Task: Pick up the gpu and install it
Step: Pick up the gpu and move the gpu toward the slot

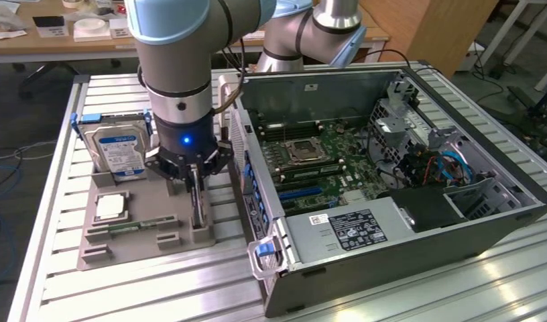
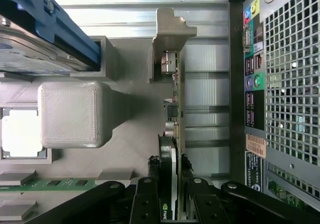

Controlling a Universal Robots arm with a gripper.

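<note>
Item: gripper [image 1: 196,176] [image 2: 170,170], fingers clamped on either side of the gpu [image 1: 198,209] [image 2: 171,151]. The gpu stood on edge in the grey tray [image 1: 121,249], just beside the open case [image 1: 390,231], not yet installed. Hard drive [image 1: 117,151] stood upright in the same tray.

The arm [image 1: 177,60] is made of round silver-grey tubes with pale blue caps [image 1: 202,17] at the joints. Just above the pincer [image 1: 196,176] sits a black wrist section with a small glowing blue light [image 1: 186,141]. A thin dark cable [image 1: 230,94] hangs beside the tube higher up. The pincer [image 2: 171,184] is black, with jointed link bars [image 2: 100,196] and round screw heads [image 2: 145,180] behind its fingers [image 2: 152,196].
</note>
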